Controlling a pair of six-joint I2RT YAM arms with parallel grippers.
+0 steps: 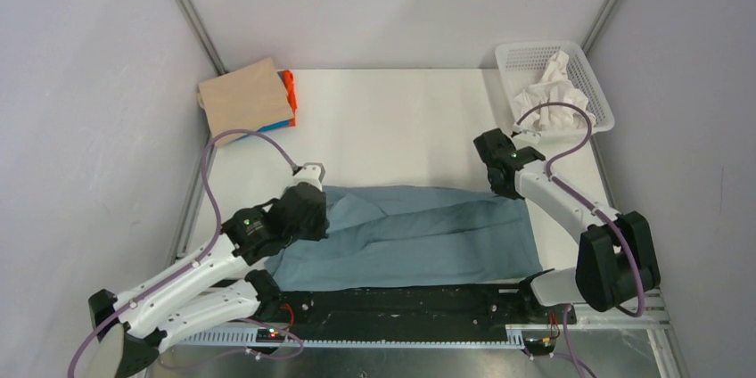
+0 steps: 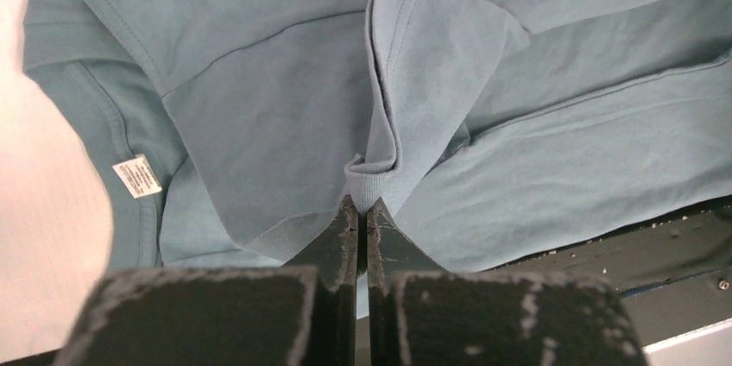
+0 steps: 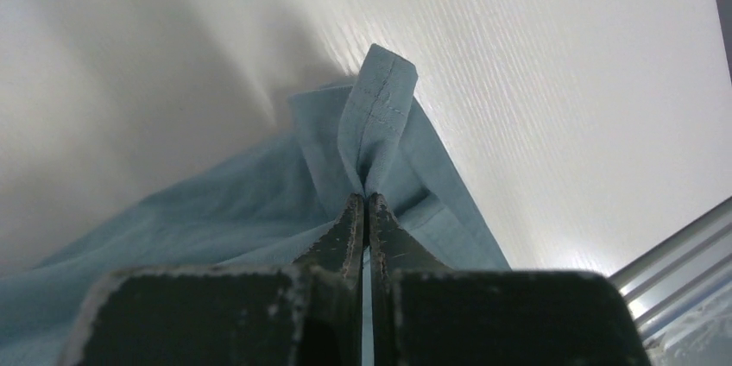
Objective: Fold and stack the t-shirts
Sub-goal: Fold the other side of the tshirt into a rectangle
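Top external: left gripper [image 1: 319, 217] and right gripper [image 1: 508, 191], arms stretched forward, each pinch the blue-grey t-shirt [image 1: 419, 237]

1 blue-grey t-shirt [image 1: 419, 235]; 3 folded t-shirts [image 1: 245, 97]; 1 basket [image 1: 526, 59]; 2 hands: left hand [image 2: 362, 211], right hand [image 3: 367, 202].

The spread t-shirt [image 1: 419, 235] lies nearest; folded stack [image 1: 248, 97] behind left, basket [image 1: 535, 46] behind right.

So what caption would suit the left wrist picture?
Left gripper pinching a hemmed edge of the blue-grey t-shirt, white neck label showing.
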